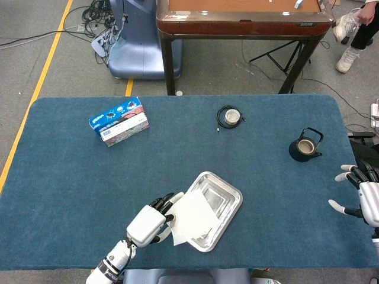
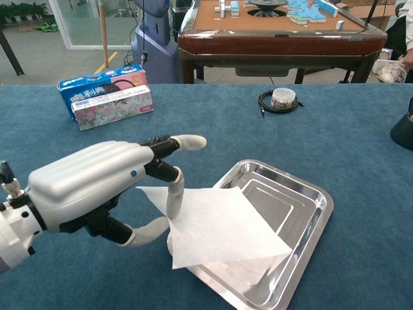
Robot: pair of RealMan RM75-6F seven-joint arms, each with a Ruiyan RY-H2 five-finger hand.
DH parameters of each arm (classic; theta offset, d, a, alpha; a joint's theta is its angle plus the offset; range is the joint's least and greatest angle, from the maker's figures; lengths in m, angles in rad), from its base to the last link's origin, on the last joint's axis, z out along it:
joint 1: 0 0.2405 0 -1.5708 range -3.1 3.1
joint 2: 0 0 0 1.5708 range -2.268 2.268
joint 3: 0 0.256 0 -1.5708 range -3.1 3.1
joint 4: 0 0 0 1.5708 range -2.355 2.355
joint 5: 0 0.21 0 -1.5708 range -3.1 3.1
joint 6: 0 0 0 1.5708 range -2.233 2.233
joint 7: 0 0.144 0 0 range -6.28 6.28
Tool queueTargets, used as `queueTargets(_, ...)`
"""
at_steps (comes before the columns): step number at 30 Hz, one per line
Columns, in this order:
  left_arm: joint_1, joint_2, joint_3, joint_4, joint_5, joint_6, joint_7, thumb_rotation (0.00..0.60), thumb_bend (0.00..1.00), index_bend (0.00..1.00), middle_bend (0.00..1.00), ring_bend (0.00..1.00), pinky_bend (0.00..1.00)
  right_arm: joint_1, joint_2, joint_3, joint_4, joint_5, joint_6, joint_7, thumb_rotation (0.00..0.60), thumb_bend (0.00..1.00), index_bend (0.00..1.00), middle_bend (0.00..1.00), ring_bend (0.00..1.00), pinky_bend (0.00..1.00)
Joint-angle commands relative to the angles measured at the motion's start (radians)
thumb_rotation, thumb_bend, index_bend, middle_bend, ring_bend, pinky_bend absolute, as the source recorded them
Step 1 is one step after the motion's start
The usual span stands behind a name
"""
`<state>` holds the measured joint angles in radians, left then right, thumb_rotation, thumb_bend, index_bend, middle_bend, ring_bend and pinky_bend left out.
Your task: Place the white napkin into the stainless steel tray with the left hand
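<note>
Chest view, left to right: two cardboard boxes, one blue and one floral, sit far left on the blue-cloth bench [image 2: 361, 148], untouched. Near them, closer in, the white-and-black left hand [image 2: 119, 187] hovers low over the bench, pinching the thin white paper napkin [image 2: 216, 226] by its left edge between thumb and a finger, other fingers stretched forward. Napkin is draped partly over the near-left rim of the shiny rectangular stainless steel tray [image 2: 303, 206]; most of the sheet covers the tray's left half, one corner and the left edge hang outside over the bench. Far end of the tray is bare. Behind the tray, a small round tin ringed by a coiled black cable [image 2: 282, 99], well apart. Head view confirms: napkin [image 1: 192, 218] overlaps the tray [image 1: 228, 192] from its lower-left side. Further right, a small black teapot [image 1: 305, 146]. At the far right edge, the right hand [image 1: 362, 195] rests idle, fingers spread, holding nothing.

Step in hand: placing phase, napkin over the tray but not yet released and not fully inside. Next move, as I judge it: carry the pinch a little further right so the trailing edge clears the rim, lower, then part the fingers. Risk: thin paper may cling to the fingers or slide back over the rim.
</note>
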<state>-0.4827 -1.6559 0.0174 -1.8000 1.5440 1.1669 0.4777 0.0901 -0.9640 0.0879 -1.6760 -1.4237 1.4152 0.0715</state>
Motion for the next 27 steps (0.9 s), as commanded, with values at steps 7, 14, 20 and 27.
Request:
queueTargets(7, -0.061, 0.021, 0.013, 0.025, 0.050, -0.084, -0.080, 0.600, 0.55, 0.71, 0.05, 0.00, 0.18, 0.002, 0.001, -0.001, 0.000, -0.001, -0.006, 0.006, 0.600, 0.04, 0.42, 0.26, 0.09, 0.12)
queueTargets(14, -0.083, 0.022, 0.007, 0.056, 0.067, -0.100, -0.119, 0.600, 0.55, 0.71, 0.05, 0.00, 0.17, 0.003, 0.002, -0.001, 0.004, 0.001, -0.009, 0.008, 0.600, 0.04, 0.42, 0.26, 0.09, 0.12)
queueTargets(20, -0.091, 0.026, 0.007, 0.062, 0.070, -0.105, -0.137, 0.600, 0.55, 0.71, 0.05, 0.00, 0.17, 0.003, 0.003, 0.000, 0.004, 0.004, -0.010, 0.009, 0.600, 0.04, 0.42, 0.26, 0.09, 0.12)
queueTargets(27, -0.089, 0.023, 0.002, 0.049, 0.054, -0.101, -0.122, 0.600, 0.55, 0.64, 0.05, 0.00, 0.17, 0.002, 0.005, 0.001, 0.002, 0.004, -0.008, 0.012, 0.600, 0.04, 0.42, 0.26, 0.09, 0.12)
